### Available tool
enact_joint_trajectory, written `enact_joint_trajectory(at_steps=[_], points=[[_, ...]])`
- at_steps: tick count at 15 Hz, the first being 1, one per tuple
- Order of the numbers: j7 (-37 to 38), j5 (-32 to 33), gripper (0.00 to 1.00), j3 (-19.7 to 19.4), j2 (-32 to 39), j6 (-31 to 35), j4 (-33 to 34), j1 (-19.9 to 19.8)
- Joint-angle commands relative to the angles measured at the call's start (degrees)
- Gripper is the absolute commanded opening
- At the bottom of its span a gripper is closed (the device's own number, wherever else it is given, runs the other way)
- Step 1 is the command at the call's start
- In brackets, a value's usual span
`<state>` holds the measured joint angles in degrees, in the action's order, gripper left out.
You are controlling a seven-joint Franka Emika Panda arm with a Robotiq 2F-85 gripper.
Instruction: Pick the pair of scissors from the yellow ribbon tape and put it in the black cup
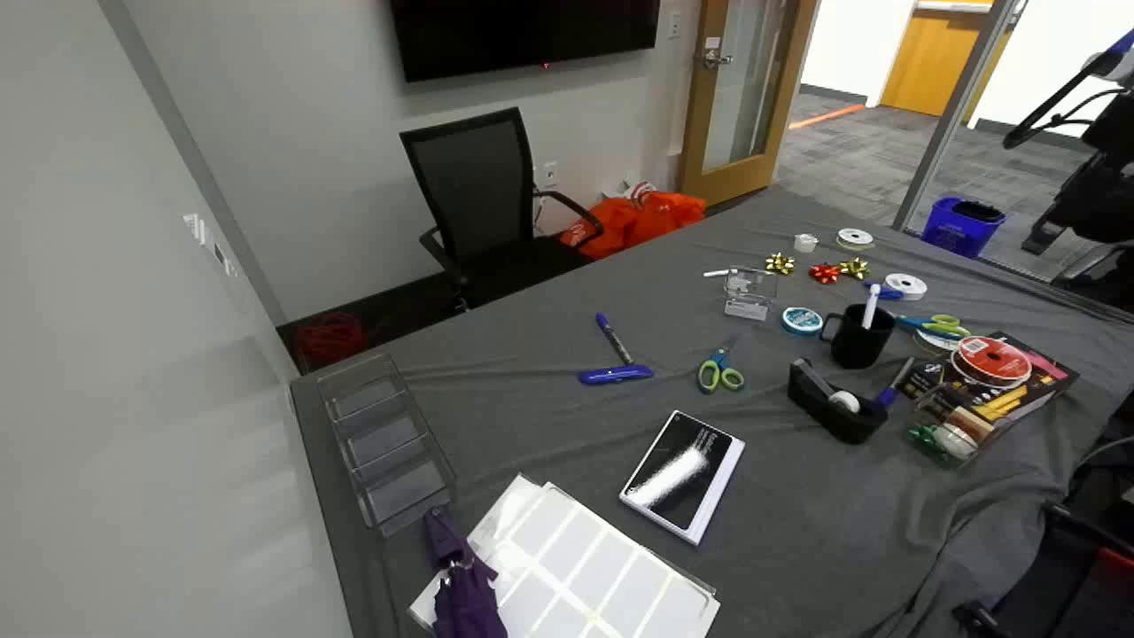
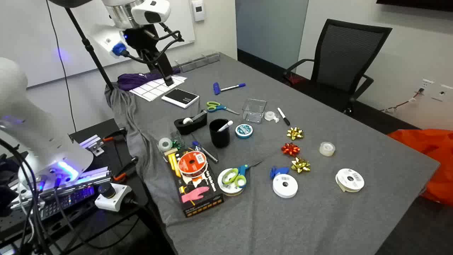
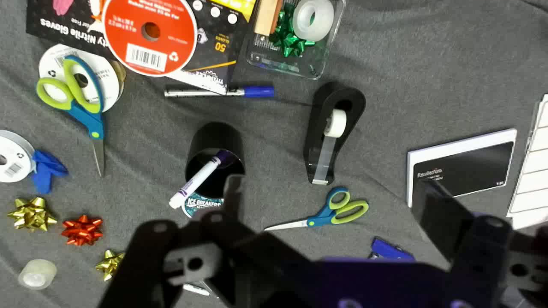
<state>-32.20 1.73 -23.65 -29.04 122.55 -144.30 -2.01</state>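
A pair of scissors [image 2: 241, 171] with green and blue handles rests on a white spool of yellowish ribbon [image 2: 226, 192]. The scissors [image 3: 90, 119] and spool [image 3: 47, 64] also show at the left of the wrist view. The black cup [image 2: 218, 137] stands upright with a white marker in it; it shows in the wrist view [image 3: 216, 134] and in an exterior view [image 1: 856, 344], with a handle. My gripper [image 3: 330, 188] is open and empty, high above the table; in an exterior view its fingertip [image 2: 168, 80] is far from the scissors. It is cut off at the upper right [image 1: 1045, 239].
Another pair of scissors [image 3: 323, 218] lies below my open jaws. A black tape dispenser [image 3: 334, 132] and a blue marker [image 3: 259, 91] lie near the cup. A glove box [image 2: 198, 202] with a red spool [image 2: 193, 163] stands beside the ribbon. A notebook [image 1: 682, 474] lies farther off.
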Motion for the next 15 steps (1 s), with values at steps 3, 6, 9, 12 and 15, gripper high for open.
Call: enact_joint_trajectory(at_steps=[3, 6, 9, 12, 15], points=[[-1.3, -0.9, 1.0, 1.1, 3.7, 2.7, 1.7, -1.7], [-0.8, -0.1, 1.0, 0.9, 9.3, 6.9, 4.4, -2.0], [0.1, 1.1, 1.0, 1.3, 16.4, 8.9, 8.4, -3.4], [0.8, 4.3, 1.0, 1.6, 24.7, 12.2, 12.7, -5.9], [-2.9, 3.4, 1.0, 1.5, 32.6, 14.4, 18.0, -8.0]])
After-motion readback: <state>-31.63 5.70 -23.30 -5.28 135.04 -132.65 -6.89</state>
